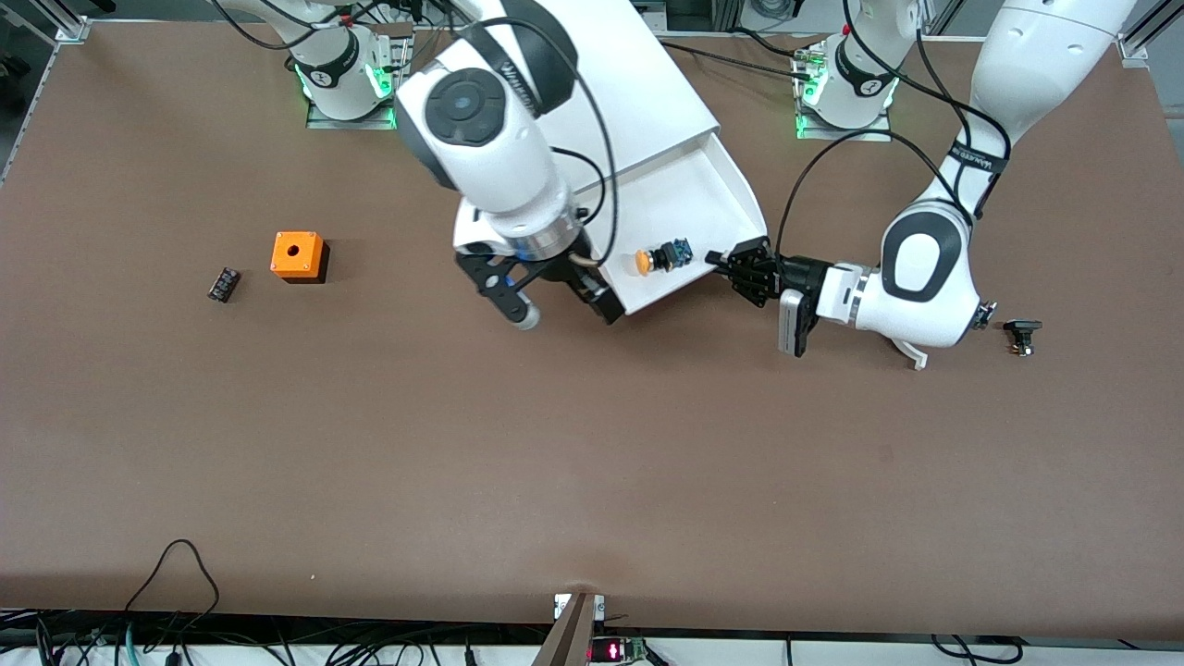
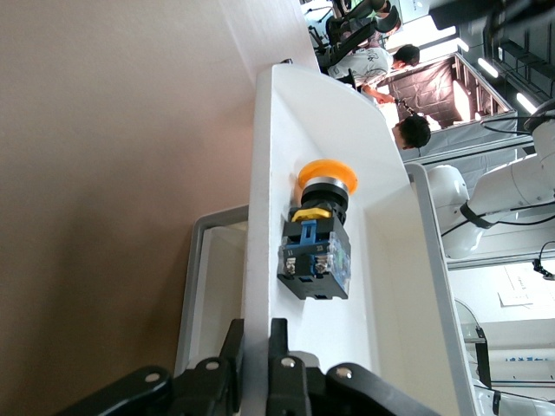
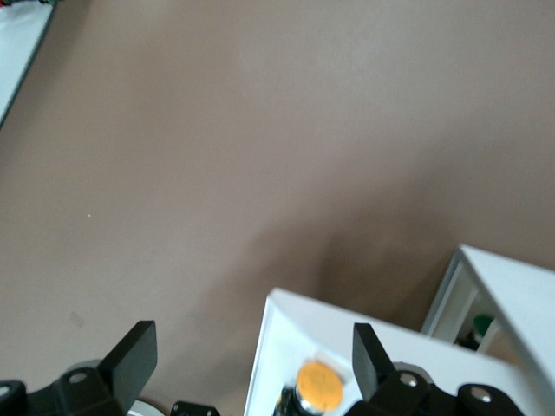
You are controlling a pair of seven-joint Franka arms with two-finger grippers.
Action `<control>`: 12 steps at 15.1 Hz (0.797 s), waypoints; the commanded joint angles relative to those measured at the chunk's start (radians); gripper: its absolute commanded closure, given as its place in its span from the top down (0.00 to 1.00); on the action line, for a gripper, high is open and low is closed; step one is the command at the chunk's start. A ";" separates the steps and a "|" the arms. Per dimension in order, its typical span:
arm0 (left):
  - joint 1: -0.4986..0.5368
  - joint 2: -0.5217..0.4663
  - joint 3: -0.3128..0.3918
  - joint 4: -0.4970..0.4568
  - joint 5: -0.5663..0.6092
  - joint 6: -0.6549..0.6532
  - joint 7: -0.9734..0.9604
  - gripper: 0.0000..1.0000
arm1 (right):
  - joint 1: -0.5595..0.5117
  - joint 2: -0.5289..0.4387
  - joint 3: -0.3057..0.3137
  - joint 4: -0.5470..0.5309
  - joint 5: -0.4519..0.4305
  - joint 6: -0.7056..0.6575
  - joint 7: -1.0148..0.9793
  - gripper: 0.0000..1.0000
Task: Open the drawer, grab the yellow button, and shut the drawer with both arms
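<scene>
I see the white drawer [image 1: 703, 199] pulled open, the button [image 1: 659, 258] lying on its side inside. Left gripper [image 1: 723, 264] clenched on the drawer's front corner. Right gripper [image 1: 555, 310] released, hanging over the drawer's front edge near the button.

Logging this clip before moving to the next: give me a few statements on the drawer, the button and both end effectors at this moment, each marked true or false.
1. The drawer stands pulled out. True.
2. The button lies on the bare table beside the orange box. False: it lies inside the drawer, near the front wall.
3. The left end effector is shut on the drawer's front wall. True.
4. The right end effector is closed around the button. False: its fingers stand open, over the drawer's front edge, and hold nothing.
5. The button's orange cap is missing. False: the round orange cap shows on the black body.
</scene>
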 commanded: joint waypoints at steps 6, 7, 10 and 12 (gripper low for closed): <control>0.020 0.045 -0.003 0.044 0.051 0.006 0.015 1.00 | 0.121 0.085 -0.004 0.049 -0.012 0.086 0.220 1.00; 0.025 0.045 -0.003 0.046 0.051 -0.003 0.014 1.00 | 0.127 0.091 -0.002 0.049 -0.012 0.088 0.238 1.00; 0.028 0.040 0.002 0.067 0.051 -0.052 -0.033 1.00 | 0.157 0.108 -0.001 0.049 -0.012 0.091 0.264 1.00; 0.028 0.038 0.005 0.081 0.054 -0.087 -0.079 1.00 | 0.170 0.123 -0.001 0.049 -0.011 0.091 0.295 1.00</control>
